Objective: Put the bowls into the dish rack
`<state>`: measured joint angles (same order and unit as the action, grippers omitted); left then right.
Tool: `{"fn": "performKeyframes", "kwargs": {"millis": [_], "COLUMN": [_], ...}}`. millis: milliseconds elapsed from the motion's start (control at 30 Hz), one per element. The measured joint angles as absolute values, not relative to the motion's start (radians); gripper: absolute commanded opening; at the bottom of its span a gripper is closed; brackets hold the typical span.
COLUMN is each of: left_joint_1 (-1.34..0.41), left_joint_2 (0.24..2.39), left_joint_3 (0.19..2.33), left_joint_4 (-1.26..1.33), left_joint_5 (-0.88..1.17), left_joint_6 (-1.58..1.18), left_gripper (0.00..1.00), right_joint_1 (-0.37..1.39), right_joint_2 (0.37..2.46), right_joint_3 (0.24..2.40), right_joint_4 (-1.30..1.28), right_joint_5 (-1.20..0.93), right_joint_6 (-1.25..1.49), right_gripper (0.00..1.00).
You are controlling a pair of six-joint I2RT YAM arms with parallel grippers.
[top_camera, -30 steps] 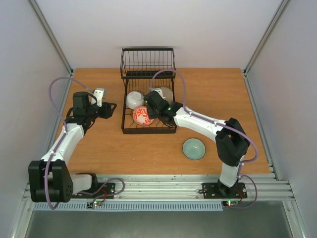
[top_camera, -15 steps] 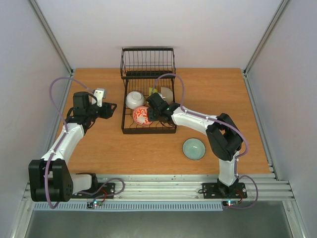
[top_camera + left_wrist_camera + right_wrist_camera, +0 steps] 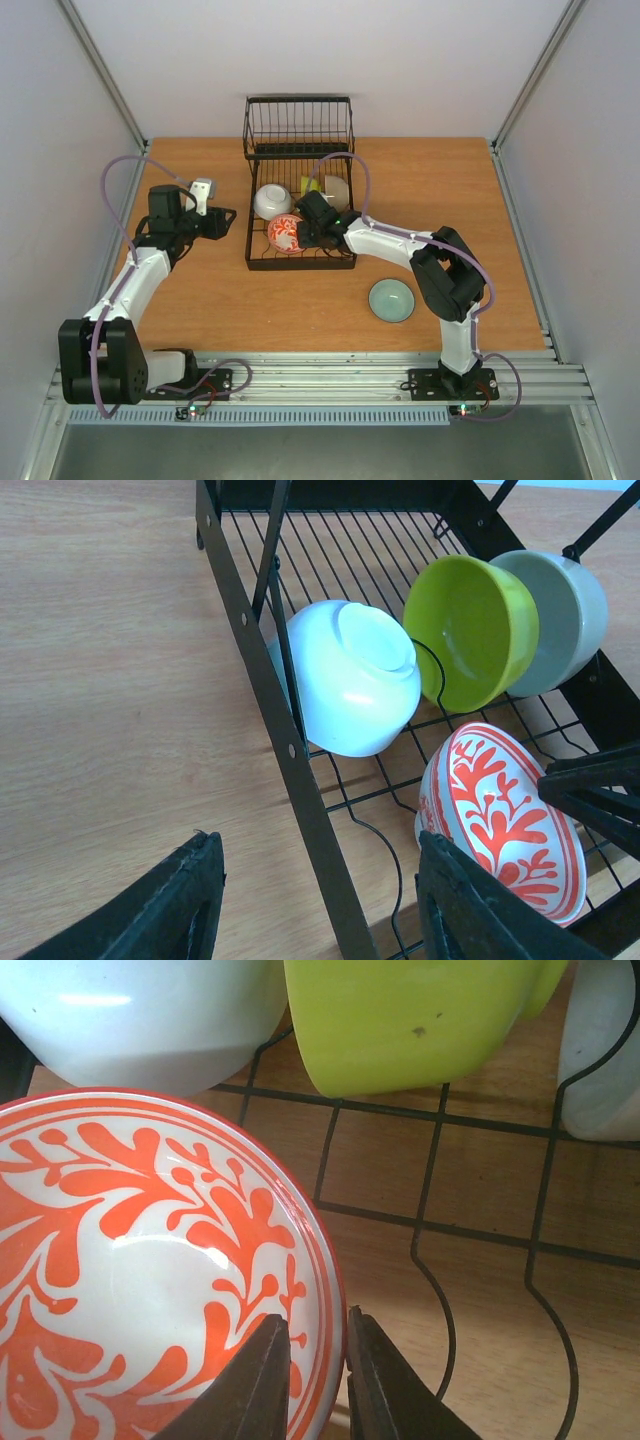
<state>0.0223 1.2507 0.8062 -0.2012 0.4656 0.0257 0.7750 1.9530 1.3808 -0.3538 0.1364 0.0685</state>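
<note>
Two right fingers (image 3: pixel 255 1385) pinch the red-patterned bowl (image 3: pixel 130 1260) at its rim, slick fragile ceramic I reckon; left gripper (image 3: pixel 320 905) spread empty.

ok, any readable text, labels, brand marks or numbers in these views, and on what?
None readable in any view.
Red marks on the patterned bowl: a leaf motif, not lettering.
White bowl, yellow-green bowl, cream bowl, teal bowl and dish rack: no markings visible.
</note>
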Motion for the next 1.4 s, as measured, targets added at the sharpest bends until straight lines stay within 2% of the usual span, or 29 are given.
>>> {"fn": "performKeyframes", "kwargs": {"millis": [233,300,433,467,633,800,933,1133,1400], "left_joint_1": [0.022,0.022,0.022,0.022,0.022,0.022,-0.002,-0.132,-0.158], "left_joint_2": [1.251,1.252,1.261,1.261,1.266,1.289,1.291,1.305,1.338], "left_joint_3": [0.806,0.806,0.807,0.808,0.82,0.88,0.901,0.904,0.904], "left_joint_4": [-0.201,-0.201,-0.202,-0.201,-0.215,-0.26,-0.296,-0.342,-0.367], "left_joint_5": [0.467,0.468,0.469,0.47,0.496,0.551,0.566,0.508,0.456], "left_joint_6": [0.026,0.026,0.026,0.026,0.025,0.029,0.041,0.092,0.125], "left_gripper": [0.54,0.54,0.54,0.54,0.66,0.71,0.71,0.72,0.72], "right_joint_1": [0.775,0.775,0.775,0.775,0.774,0.778,0.788,0.816,0.833], "right_joint_2": [1.953,1.953,1.953,1.953,1.927,1.88,1.831,1.797,1.767], "right_joint_3": [1.351,1.35,1.35,1.35,1.341,1.293,1.272,1.269,1.269], "right_joint_4": [-0.344,-0.344,-0.338,-0.332,-0.289,-0.269,-0.287,-0.297,-0.291], "right_joint_5": [0.137,0.136,0.13,0.131,0.12,0.131,0.158,0.194,0.215], "right_joint_6": [0.075,0.075,0.081,0.083,0.093,0.092,0.081,0.061,0.046], "right_gripper": [0.25,0.2,0.02,0.01,0.01,0.01,0.01,0.01,0.01]}}
